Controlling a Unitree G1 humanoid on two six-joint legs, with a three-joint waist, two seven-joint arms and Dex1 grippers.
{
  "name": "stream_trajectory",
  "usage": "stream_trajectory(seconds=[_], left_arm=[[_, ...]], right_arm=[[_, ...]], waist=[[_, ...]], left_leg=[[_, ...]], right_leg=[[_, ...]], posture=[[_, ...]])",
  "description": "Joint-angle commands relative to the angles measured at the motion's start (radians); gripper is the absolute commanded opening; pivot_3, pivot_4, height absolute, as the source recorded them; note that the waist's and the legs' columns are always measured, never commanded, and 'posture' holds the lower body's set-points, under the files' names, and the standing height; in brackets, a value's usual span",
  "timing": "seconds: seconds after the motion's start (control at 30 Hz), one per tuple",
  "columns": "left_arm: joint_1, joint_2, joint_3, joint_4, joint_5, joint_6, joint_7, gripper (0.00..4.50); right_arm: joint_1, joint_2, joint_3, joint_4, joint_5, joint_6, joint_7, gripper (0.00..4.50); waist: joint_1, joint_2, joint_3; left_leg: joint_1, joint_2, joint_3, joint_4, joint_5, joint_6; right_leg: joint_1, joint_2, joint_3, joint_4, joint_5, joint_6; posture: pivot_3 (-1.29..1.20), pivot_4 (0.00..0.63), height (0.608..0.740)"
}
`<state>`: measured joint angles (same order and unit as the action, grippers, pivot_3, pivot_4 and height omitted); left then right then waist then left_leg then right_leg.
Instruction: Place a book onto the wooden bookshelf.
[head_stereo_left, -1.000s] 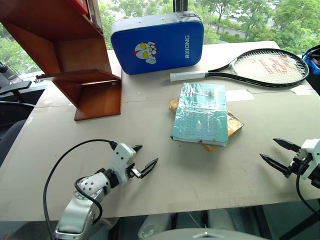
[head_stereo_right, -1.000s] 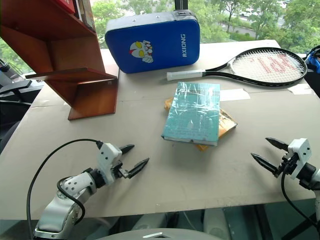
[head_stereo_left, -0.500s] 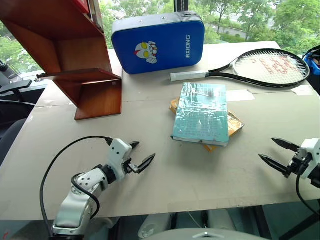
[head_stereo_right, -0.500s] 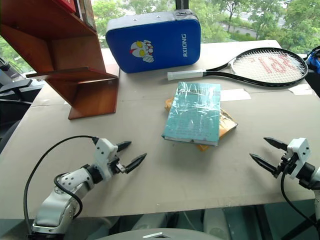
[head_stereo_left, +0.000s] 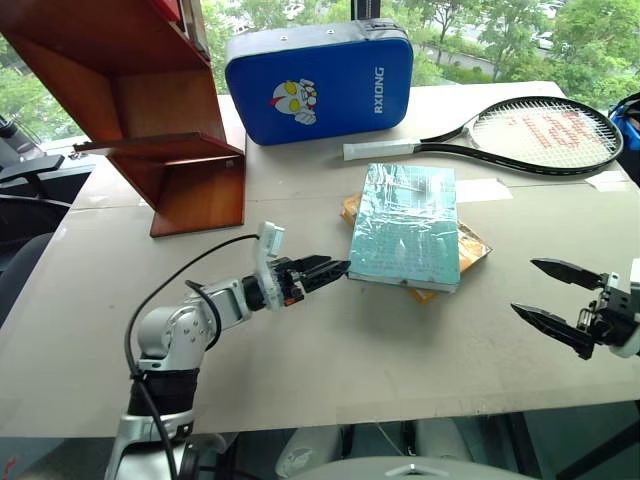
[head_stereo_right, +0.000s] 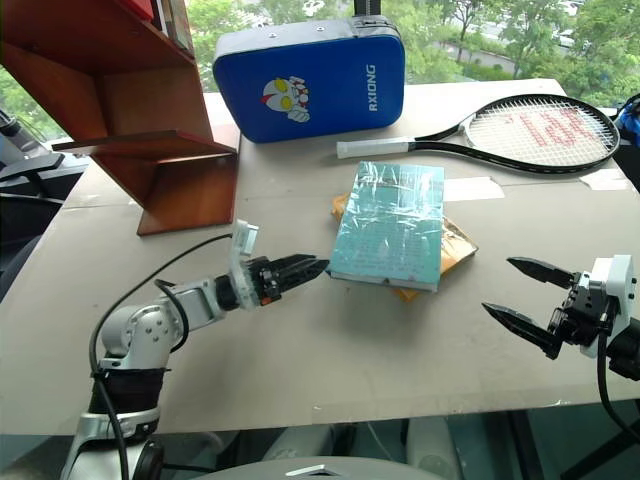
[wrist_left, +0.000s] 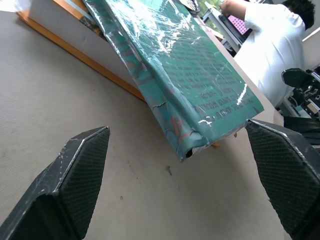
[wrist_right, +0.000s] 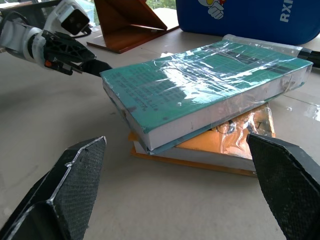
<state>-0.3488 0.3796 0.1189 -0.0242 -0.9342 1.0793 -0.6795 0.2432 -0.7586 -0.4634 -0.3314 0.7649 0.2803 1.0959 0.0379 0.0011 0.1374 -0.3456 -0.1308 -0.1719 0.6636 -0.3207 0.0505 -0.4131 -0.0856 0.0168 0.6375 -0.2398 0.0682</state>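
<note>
The book (head_stereo_left: 405, 225) lies flat in mid-table, its teal-green cover under glossy wrap, resting on a smaller orange-yellow book (head_stereo_left: 471, 248). My left gripper (head_stereo_left: 336, 269) hovers level just off the book's near left corner (wrist_left: 190, 145), open, with that corner between its spread fingers in the left wrist view. On the right, my right gripper (head_stereo_left: 523, 286) is open too, a short way from the book's right side and pointing at it (wrist_right: 200, 95). The wooden bookshelf (head_stereo_left: 150, 110), reddish-brown with slanted sides, stands at the far left of the table.
A blue padded case (head_stereo_left: 320, 75) stands upright behind the books. To its right lies a tennis racket (head_stereo_left: 540, 135). A strip of tape (head_stereo_left: 482, 190) sits beside the book. A person in a white shirt (wrist_left: 270, 50) is beyond the table. The near table (head_stereo_left: 400, 370) is bare.
My left gripper has swung forward and right, up to the book's near left corner, and rolled its fingers over. My right gripper has risen and drifted a little left.
</note>
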Motion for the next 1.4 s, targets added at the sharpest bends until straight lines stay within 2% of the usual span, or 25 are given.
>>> stream_trajectory(seconds=[0.03, 0.17, 0.2, 0.27, 0.33, 0.4, 0.43, 0.47, 0.5, 0.57, 0.67, 0.73, 0.83, 0.9, 1.03, 1.13, 1.23, 1.4], left_arm=[[-0.094, -0.074, 0.043, 0.147, -0.075, 0.131, 0.061, 4.47], [-0.23, -0.133, 0.125, 0.352, -0.126, 0.25, 0.1, 4.47], [-0.262, -0.142, 0.151, 0.397, -0.135, 0.265, 0.108, 4.24], [-0.311, -0.151, 0.191, 0.458, -0.145, 0.294, 0.124, 3.68], [-0.334, -0.149, 0.197, 0.474, -0.139, 0.318, 0.115, 2.59], [-0.337, -0.148, 0.192, 0.461, -0.135, 0.341, 0.102, 1.89], [-0.337, -0.149, 0.197, 0.447, -0.147, 0.362, 0.097, 1.31], [-0.334, -0.149, 0.202, 0.43, -0.159, 0.382, 0.093, 1.05], [-0.331, -0.149, 0.21, 0.406, -0.174, 0.404, 0.094, 0.5], [-0.32, -0.147, 0.229, 0.351, -0.21, 0.444, 0.098, 0.04], [-0.286, -0.13, 0.217, 0.188, -0.218, 0.419, 0.101, 0.04], [-0.262, -0.099, 0.171, 0.001, -0.182, 0.32, 0.063, 0.04], [-0.258, 0.023, 0.019, -0.254, 0.025, 0.024, -0.062, 0.04], [-0.299, 0.089, -0.048, -0.329, 0.18, -0.196, -0.11, 0.04], [-0.395, 0.238, -0.182, -0.279, 0.598, -0.71, -0.14, 0.04], [-0.458, 0.317, -0.206, -0.208, 0.805, -0.96, -0.1, 0.04], [-0.498, 0.431, -0.211, -0.16, 0.969, -1.126, -0.098, 0.04], [-0.4, 0.68, -0.083, -0.103, 1.098, -1.224, -0.099, 0.04]], right_arm=[[-0.002, -0.004, -0.04, -0.051, 0.027, 0.018, -0.025, 4.5], [-0.009, 0.002, -0.051, -0.064, 0.038, 0.032, -0.041, 4.5], [-0.008, 0.002, -0.055, -0.068, 0.043, 0.035, -0.043, 4.5], [-0.003, 0.001, -0.064, -0.078, 0.05, 0.041, -0.044, 4.5], [0.004, 0.001, -0.073, -0.087, 0.058, 0.048, -0.043, 4.5], [0.01, 0.001, -0.077, -0.094, 0.061, 0.05, -0.042, 4.5], [0.011, 0.0, -0.079, -0.097, 0.063, 0.051, -0.042, 4.5], [0.011, -0.001, -0.08, -0.1, 0.064, 0.052, -0.044, 4.5], [0.009, -0.002, -0.08, -0.102, 0.066, 0.053, -0.045, 4.5], [0.001, -0.005, -0.076, -0.106, 0.07, 0.057, -0.047, 4.5], [-0.022, -0.012, -0.064, -0.101, 0.069, 0.057, -0.046, 4.5], [-0.053, -0.011, -0.057, -0.088, 0.072, 0.058, -0.05, 4.5], [-0.112, -0.005, -0.049, -0.06, 0.084, 0.062, -0.063, 4.5], [-0.167, 0.005, -0.04, -0.039, 0.102, 0.074, -0.08, 4.5], [-0.273, 0.027, -0.006, -0.013, 0.149, 0.123, -0.121, 4.5], [-0.332, 0.025, 0.018, 0.0, 0.167, 0.153, -0.122, 4.5], [-0.397, 0.018, 0.023, 0.025, 0.199, 0.185, -0.119, 4.5], [-0.509, 0.035, 0.038, 0.073, 0.238, 0.236, -0.157, 4.5]], waist=[[0.0, -0.002, 0.001], [0.0, -0.007, 0.004], [0.001, -0.007, 0.004], [0.0, -0.007, 0.004], [-0.001, -0.007, 0.004], [-0.002, -0.007, 0.004], [-0.001, -0.007, 0.004], [-0.001, -0.007, 0.004], [-0.001, -0.007, 0.004], [-0.001, -0.007, 0.004], [-0.006, -0.008, 0.005], [-0.009, -0.008, 0.005], [-0.018, -0.009, 0.005], [-0.019, -0.009, 0.005], [-0.015, -0.008, 0.005], [-0.017, -0.008, 0.005], [-0.021, -0.009, 0.007], [-0.035, -0.008, 0.008]], left_leg=[[0.0, 0.0, 0.0, 0.001, 0.0, 0.0], [-0.001, -0.001, -0.001, 0.005, 0.0, 0.0], [-0.001, -0.001, -0.001, 0.005, 0.0, -0.001], [-0.001, -0.001, -0.001, 0.006, 0.0, -0.001], [-0.001, -0.001, -0.001, 0.006, 0.0, -0.001], [-0.001, -0.001, -0.001, 0.006, 0.0, -0.001], [-0.001, -0.001, -0.001, 0.006, 0.0, -0.001], [-0.001, -0.001, -0.001, 0.006, 0.0, -0.001], [-0.001, -0.001, -0.001, 0.006, 0.0, -0.001], [-0.001, -0.001, -0.001, 0.006, 0.0, -0.001], [-0.001, -0.001, -0.001, 0.006, 0.0, -0.001], [-0.001, -0.001, 0.0, 0.006, 0.0, -0.001], [-0.001, -0.001, 0.0, 0.006, 0.0, -0.001], [-0.001, -0.001, 0.0, 0.006, 0.0, -0.001], [-0.001, -0.001, 0.0, 0.006, 0.0, -0.002], [-0.001, -0.001, 0.0, 0.004, 0.0, -0.002], [-0.003, -0.001, 0.0, 0.004, 0.0, -0.001], [-0.004, -0.001, 0.0, 0.003, 0.0, -0.001]], right_leg=[[0.0, 0.0, 0.0, 0.0, 0.0, 0.0], [0.0, 0.0, 0.0, 0.004, 0.0, 0.0], [0.0, 0.0, 0.0, 0.004, 0.0, 0.0], [0.0, 0.0, 0.0, 0.005, 0.0, 0.0], [0.0, 0.0, 0.0, 0.005, 0.0, 0.0], [0.0, 0.0, 0.0, 0.005, 0.0, 0.0], [0.0, 0.0, 0.0, 0.005, 0.0, 0.0], [-0.001, 0.0, 0.0, 0.005, 0.0, 0.0], [-0.001, 0.0, 0.0, 0.005, 0.0, 0.0], [-0.001, 0.0, 0.0, 0.005, 0.0, 0.0], [-0.001, 0.0, 0.0, 0.005, 0.0, 0.0], [-0.001, -0.001, 0.001, 0.005, 0.0, 0.0], [-0.001, -0.001, 0.001, 0.005, 0.0, 0.0], [-0.001, -0.001, 0.001, 0.005, 0.0, 0.0], [0.001, -0.001, 0.0, 0.004, 0.0, -0.001], [0.0, -0.001, 0.0, 0.003, 0.0, -0.001], [-0.002, -0.001, 0.0, 0.002, 0.0, 0.0], [-0.005, 0.0, 0.001, 0.002, 0.0, 0.0]], posture=[[0.0, 0.15, 0.74], [0.0, 0.15, 0.74], [0.0, 0.15, 0.74], [0.0, 0.15, 0.74], [0.0, 0.15, 0.74], [0.0, 0.15, 0.74], [0.0, 0.15, 0.74], [0.0, 0.15, 0.74], [0.0, 0.15, 0.74], [0.0, 0.15, 0.74], [0.0, 0.15, 0.74], [0.0, 0.15, 0.74], [0.0, 0.15, 0.74], [0.0, 0.15, 0.74], [0.0, 0.15, 0.74], [0.0, 0.15, 0.74], [0.0, 0.15, 0.74], [0.0, 0.15, 0.74]])
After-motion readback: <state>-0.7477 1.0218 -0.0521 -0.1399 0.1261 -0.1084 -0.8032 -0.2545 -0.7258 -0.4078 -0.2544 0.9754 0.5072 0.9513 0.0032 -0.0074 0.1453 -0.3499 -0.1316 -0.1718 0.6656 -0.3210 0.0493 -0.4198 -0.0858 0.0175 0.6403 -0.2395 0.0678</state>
